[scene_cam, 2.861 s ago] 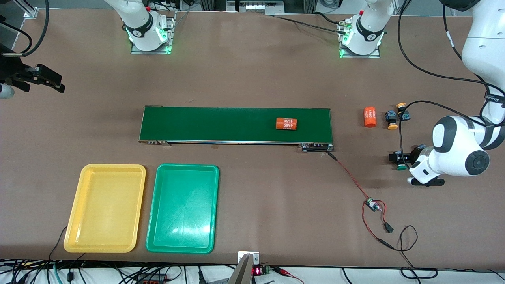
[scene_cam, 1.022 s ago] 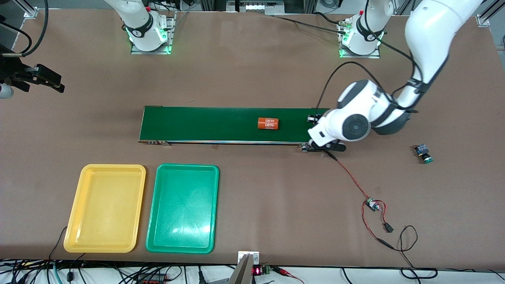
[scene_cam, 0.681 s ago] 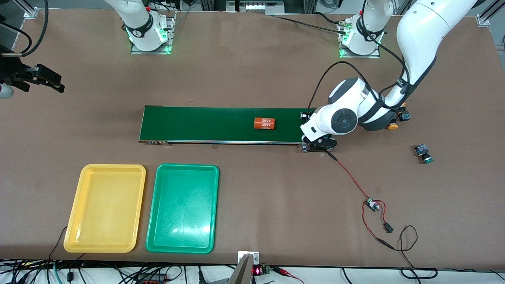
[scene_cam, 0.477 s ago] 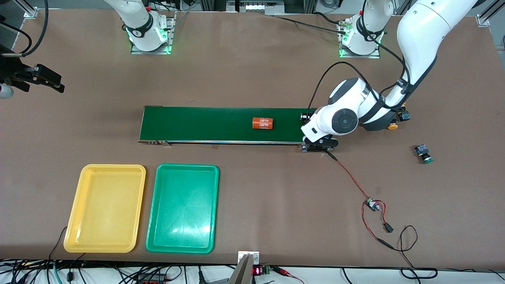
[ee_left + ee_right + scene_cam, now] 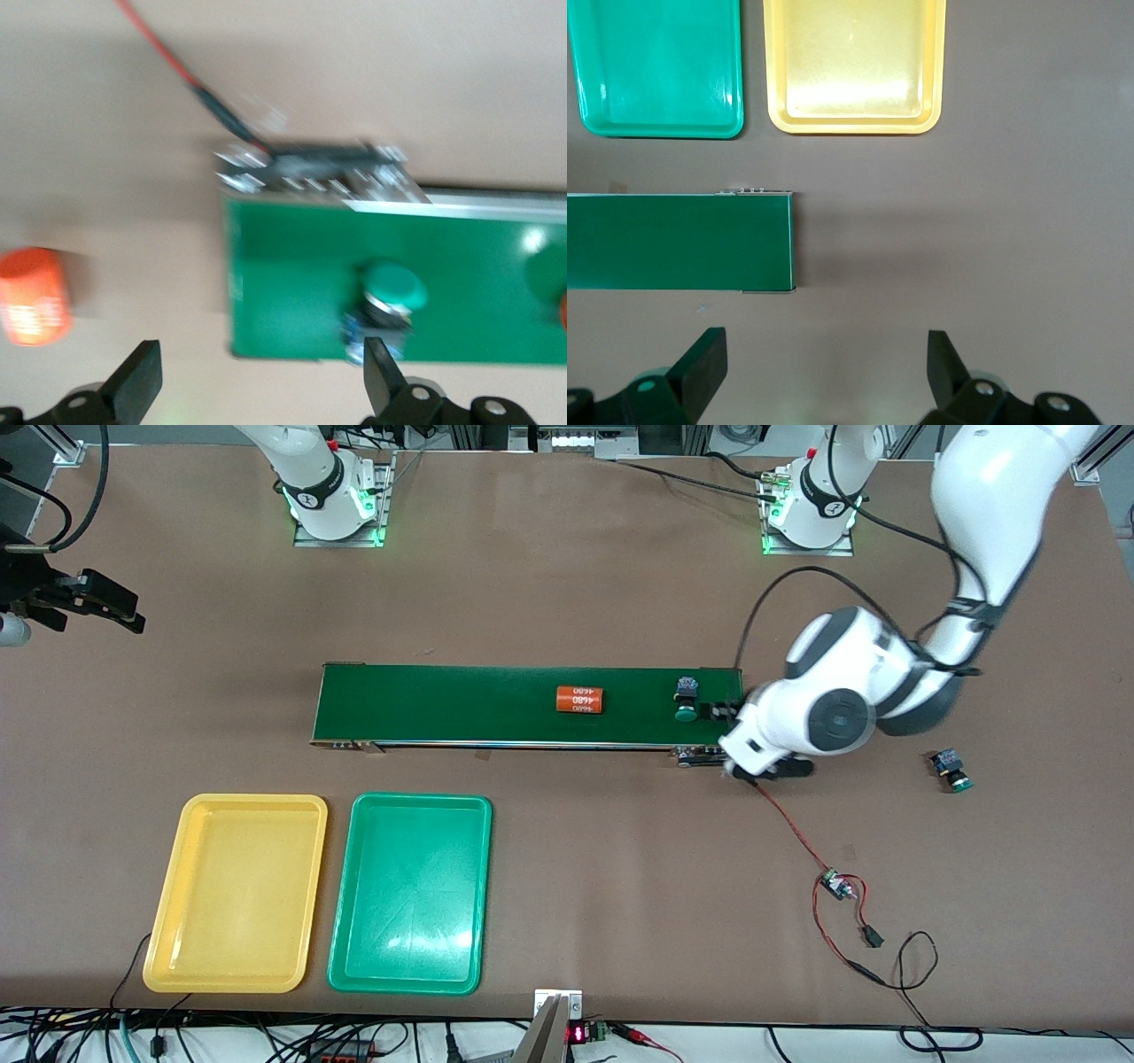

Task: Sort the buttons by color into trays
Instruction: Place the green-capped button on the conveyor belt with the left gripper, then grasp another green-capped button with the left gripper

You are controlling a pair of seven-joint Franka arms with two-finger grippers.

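Observation:
A green-capped button (image 5: 686,700) (image 5: 390,297) lies on the dark green belt (image 5: 461,704), near the belt's end toward the left arm. My left gripper (image 5: 719,711) (image 5: 259,354) hangs open over that end of the belt. One of its fingers is beside the button and nothing is between them. Another green-capped button (image 5: 951,771) lies on the table toward the left arm's end. The yellow tray (image 5: 236,893) (image 5: 850,62) and the green tray (image 5: 410,893) (image 5: 656,71) sit side by side, nearer the front camera than the belt, both bare. My right gripper (image 5: 824,363) waits open, high over bare table.
An orange cylinder (image 5: 579,700) lies on the belt's middle. Another orange cylinder (image 5: 34,295) lies on the table off the belt's end. A red-and-black wire (image 5: 788,824) runs from the belt's motor end to a small board (image 5: 833,884).
My left gripper opened and let the green-capped button go on the belt, then drew back toward the left arm's end. The cylinder on the belt drifted toward the right arm's end.

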